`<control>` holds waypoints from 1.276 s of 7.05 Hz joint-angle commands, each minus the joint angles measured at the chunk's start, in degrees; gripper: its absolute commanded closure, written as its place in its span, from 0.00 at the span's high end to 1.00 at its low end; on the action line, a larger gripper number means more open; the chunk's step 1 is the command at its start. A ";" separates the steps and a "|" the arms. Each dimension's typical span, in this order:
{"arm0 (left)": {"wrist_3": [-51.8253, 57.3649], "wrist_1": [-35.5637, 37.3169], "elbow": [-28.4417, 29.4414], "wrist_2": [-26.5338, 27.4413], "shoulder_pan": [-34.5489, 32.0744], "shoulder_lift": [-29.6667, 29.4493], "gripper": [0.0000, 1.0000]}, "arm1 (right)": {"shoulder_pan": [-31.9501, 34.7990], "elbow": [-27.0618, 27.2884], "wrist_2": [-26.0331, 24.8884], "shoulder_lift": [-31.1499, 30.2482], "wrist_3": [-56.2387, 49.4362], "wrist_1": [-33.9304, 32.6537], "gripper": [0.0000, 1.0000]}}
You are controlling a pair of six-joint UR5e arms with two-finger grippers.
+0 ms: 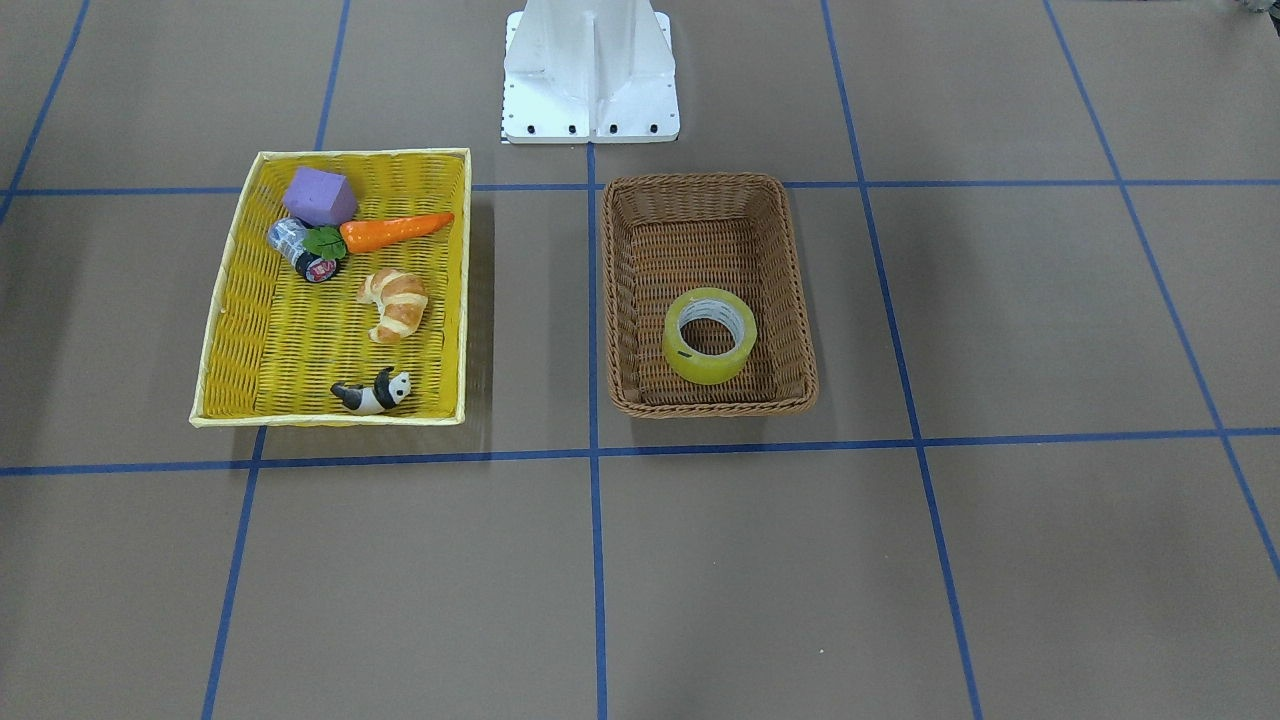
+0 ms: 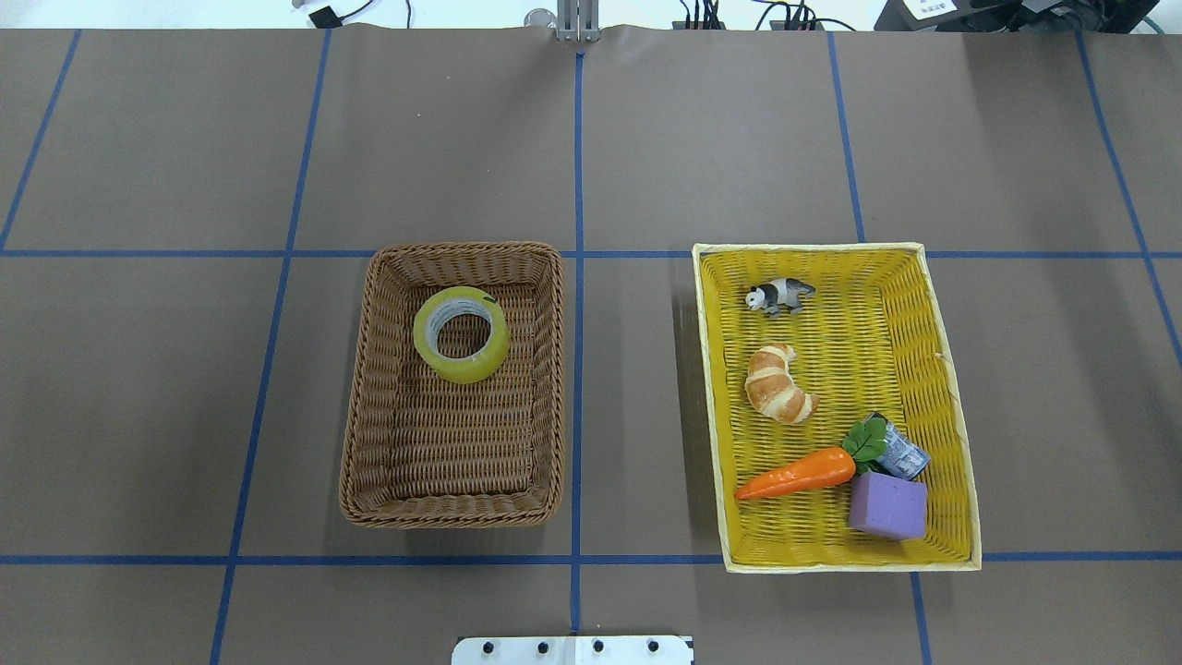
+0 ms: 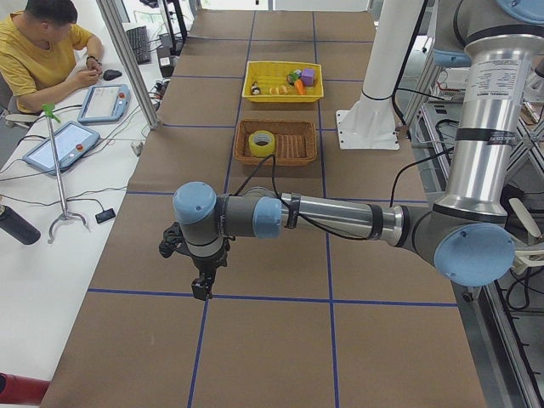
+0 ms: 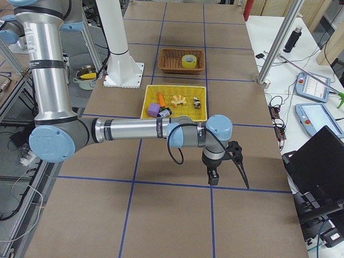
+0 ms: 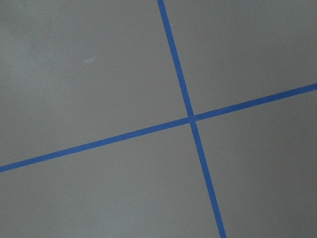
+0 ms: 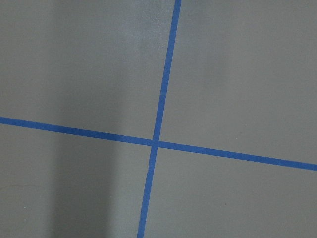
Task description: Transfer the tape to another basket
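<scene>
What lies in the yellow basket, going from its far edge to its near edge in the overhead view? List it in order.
panda figure → croissant → purple block. The carrot and the small can overlap each other and the block along that line, so they are left out.

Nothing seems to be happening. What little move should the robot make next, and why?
Probably swing the left gripper over the tape, if the tape has yet to be moved. The tape lies flat in the brown basket, on that arm's side, while the left gripper hangs over the table far from it.
</scene>
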 commanded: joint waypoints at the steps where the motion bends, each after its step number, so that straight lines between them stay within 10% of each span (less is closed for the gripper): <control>1: -0.01 -1.10 -0.04 0.02 0.00 0.25 0.99 | -0.08 -0.11 -0.01 -0.04 0.03 0.01 1.00; 9: -0.01 -4.88 0.67 0.10 0.00 4.73 0.99 | -0.08 -0.11 0.08 -0.48 2.23 0.01 1.00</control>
